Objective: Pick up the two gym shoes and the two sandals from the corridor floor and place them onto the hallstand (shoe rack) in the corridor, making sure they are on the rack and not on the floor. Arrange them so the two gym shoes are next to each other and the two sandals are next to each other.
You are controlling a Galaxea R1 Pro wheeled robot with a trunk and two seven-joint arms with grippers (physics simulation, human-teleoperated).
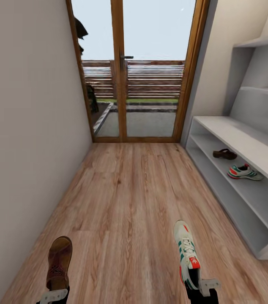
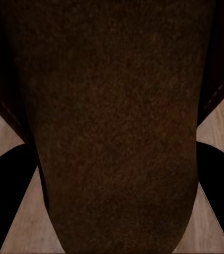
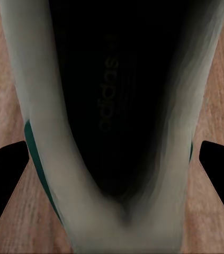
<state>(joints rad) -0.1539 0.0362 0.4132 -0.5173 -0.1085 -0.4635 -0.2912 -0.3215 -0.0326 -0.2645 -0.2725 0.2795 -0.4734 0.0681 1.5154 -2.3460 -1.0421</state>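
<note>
Low in the head view, my left gripper (image 1: 53, 296) is shut on the heel of a dark-brown sandal (image 1: 59, 261) whose toe points ahead over the corridor floor (image 1: 121, 198). Its brown surface (image 2: 112, 121) lies between my dark fingers (image 2: 6, 196) in the left wrist view. My right gripper (image 1: 202, 288) is shut on the heel of a white gym shoe (image 1: 186, 249) with green stripes; the right wrist view looks into its opening (image 3: 112, 106). On the hallstand (image 1: 244, 137) at the right, a second sandal (image 1: 224, 154) and a second gym shoe (image 1: 244, 172) lie side by side on an open shelf tier.
A glazed wooden door (image 1: 136, 71) closes the corridor's far end. A plain wall (image 1: 28, 126) runs along the left. Two floating shelves (image 1: 263, 42) hang above the hallstand's bench. The plank floor between wall and rack is wide and open.
</note>
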